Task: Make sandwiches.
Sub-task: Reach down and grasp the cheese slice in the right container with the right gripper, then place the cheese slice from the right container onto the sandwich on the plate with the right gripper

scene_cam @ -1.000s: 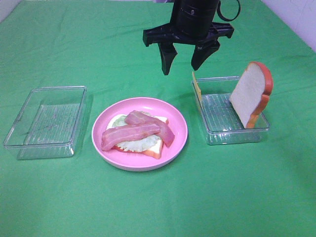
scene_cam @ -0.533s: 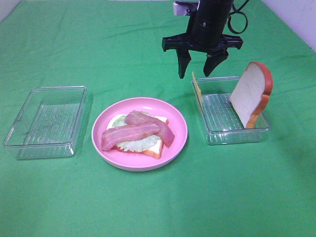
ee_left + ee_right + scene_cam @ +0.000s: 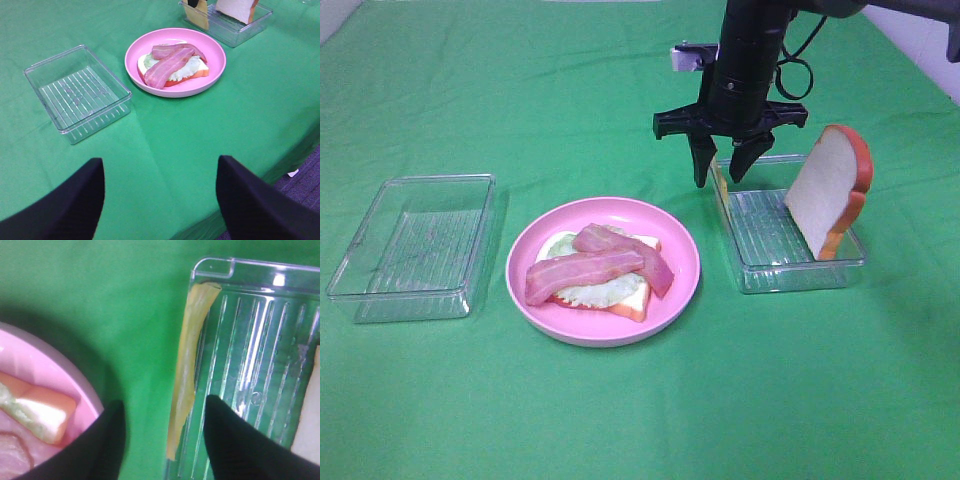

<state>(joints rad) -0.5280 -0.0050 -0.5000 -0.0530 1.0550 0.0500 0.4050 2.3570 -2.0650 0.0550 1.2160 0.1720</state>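
On the pink plate [image 3: 676, 300] lies the partly built sandwich [image 3: 598, 270]: a bread slice, pale lettuce and two bacon strips. A yellow cheese slice [image 3: 719, 183] stands on edge against the near-plate wall of the right clear tray [image 3: 800, 270]. A second bread slice [image 3: 826, 195] leans upright at that tray's far end. My right gripper [image 3: 719, 178] points straight down with one finger on each side of the cheese [image 3: 187, 365]. Its fingers [image 3: 107, 445] are apart and not pressing the cheese. My left gripper [image 3: 160, 200] is open and empty, held up near the table's near edge.
An empty clear tray [image 3: 415, 245] sits left of the plate, also seen in the left wrist view as the tray [image 3: 77, 92]. Green cloth covers the table, whose edge [image 3: 280, 170] drops off close to the left gripper.
My right gripper has come down and moved right to the right tray's near-plate wall. Its jaws have narrowed around the cheese slice. The left arm has not moved.
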